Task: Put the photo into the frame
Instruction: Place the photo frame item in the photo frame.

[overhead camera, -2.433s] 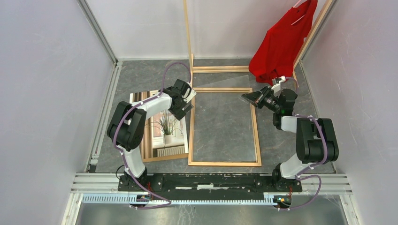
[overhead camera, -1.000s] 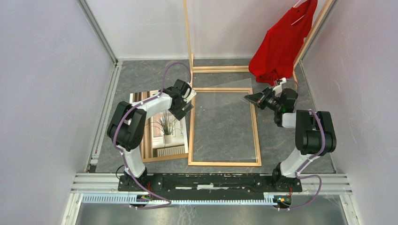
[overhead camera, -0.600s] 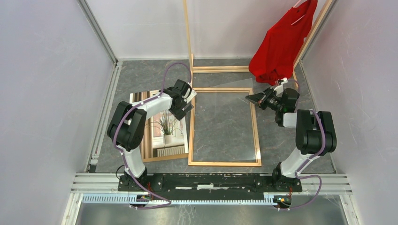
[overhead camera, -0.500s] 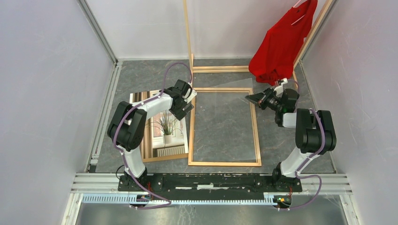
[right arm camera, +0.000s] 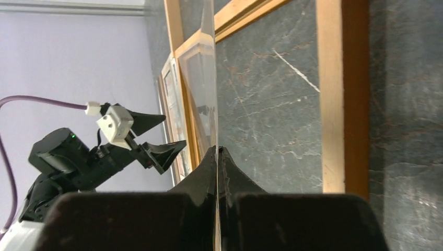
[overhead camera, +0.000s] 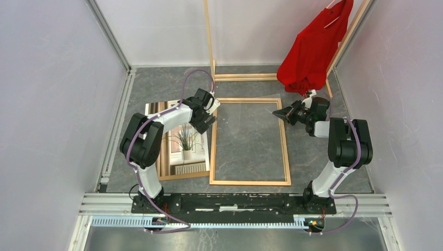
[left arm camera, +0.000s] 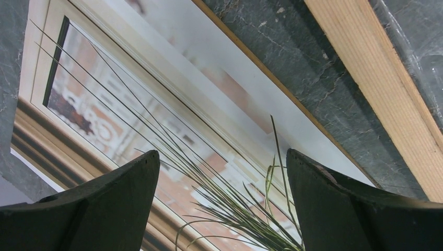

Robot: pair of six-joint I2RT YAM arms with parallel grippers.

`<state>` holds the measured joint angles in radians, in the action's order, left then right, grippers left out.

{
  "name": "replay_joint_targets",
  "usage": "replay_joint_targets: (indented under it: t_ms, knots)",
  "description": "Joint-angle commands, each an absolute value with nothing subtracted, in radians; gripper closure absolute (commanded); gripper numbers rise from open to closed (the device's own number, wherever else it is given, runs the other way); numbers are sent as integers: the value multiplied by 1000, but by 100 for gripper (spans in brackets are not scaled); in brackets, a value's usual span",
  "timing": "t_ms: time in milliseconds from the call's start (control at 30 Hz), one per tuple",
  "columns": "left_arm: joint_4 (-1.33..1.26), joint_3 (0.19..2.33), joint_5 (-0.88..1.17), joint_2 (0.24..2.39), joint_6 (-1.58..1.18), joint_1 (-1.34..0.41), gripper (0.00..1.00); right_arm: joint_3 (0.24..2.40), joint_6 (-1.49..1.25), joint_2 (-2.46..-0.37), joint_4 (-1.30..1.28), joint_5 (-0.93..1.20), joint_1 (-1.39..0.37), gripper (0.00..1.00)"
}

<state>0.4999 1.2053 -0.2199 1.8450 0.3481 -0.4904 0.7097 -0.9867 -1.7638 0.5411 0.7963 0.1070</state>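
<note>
Photo (overhead camera: 184,142) flat, left of frame (overhead camera: 284,146). Left gripper (left arm camera: 222,153) wide, over photo's far right corner. Right gripper (right arm camera: 217,149) pinching clear pane (right arm camera: 201,83) at frame's far right.

Bright even light from above in the top view, soft weak shadows, sharp focus, photo (left arm camera: 156,104) a little blurred in the left wrist view, fingers (right arm camera: 198,183) dark without detail, pale reflections on the clear sheet (right arm camera: 201,89).
</note>
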Motion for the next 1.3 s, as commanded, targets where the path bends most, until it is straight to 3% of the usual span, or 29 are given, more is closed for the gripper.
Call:
replay_joint_targets:
  t_ms: [0, 600, 1267]
  knots:
    - [458, 1192, -149, 1885, 284, -502, 3, 743, -919, -1775, 435, 778, 100, 100]
    - [464, 1238, -258, 1870, 275, -502, 4, 846, -801, -1708, 172, 710, 83, 100]
    - [437, 1265, -227, 1891, 246, -502, 4, 1002, -762, -1684, -30, 689, 18, 100]
